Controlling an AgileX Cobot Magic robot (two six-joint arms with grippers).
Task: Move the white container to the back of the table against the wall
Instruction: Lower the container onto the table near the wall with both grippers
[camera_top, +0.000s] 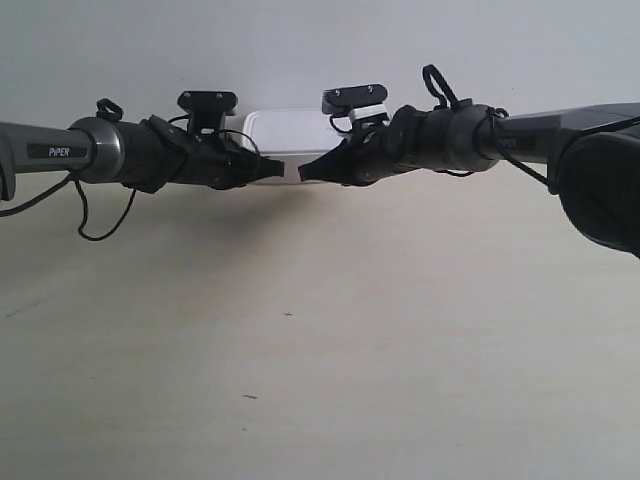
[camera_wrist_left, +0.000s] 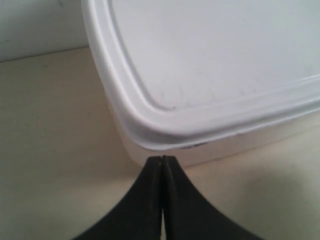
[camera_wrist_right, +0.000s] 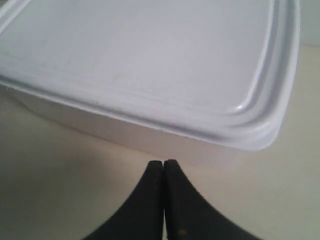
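Observation:
The white container (camera_top: 290, 135), a shallow lidded box, lies far back on the cream table (camera_top: 320, 350), close to the pale wall (camera_top: 300, 50); whether it touches the wall I cannot tell. My left gripper (camera_wrist_left: 163, 158) is shut, its black tips pressed together and touching, or nearly touching, a rounded corner of the white container (camera_wrist_left: 210, 75). My right gripper (camera_wrist_right: 163, 162) is shut too, its tips just short of the side wall of the white container (camera_wrist_right: 150, 60). In the exterior view both grippers, left (camera_top: 278, 171) and right (camera_top: 305, 171), point at the box's near side, tips close together.
Both dark arms reach in from the sides at the same height, one from the exterior view's left (camera_top: 110, 150), one from its right (camera_top: 470, 135). Loose cables hang off them. A few tiny dark specks (camera_top: 288, 315) mark the table.

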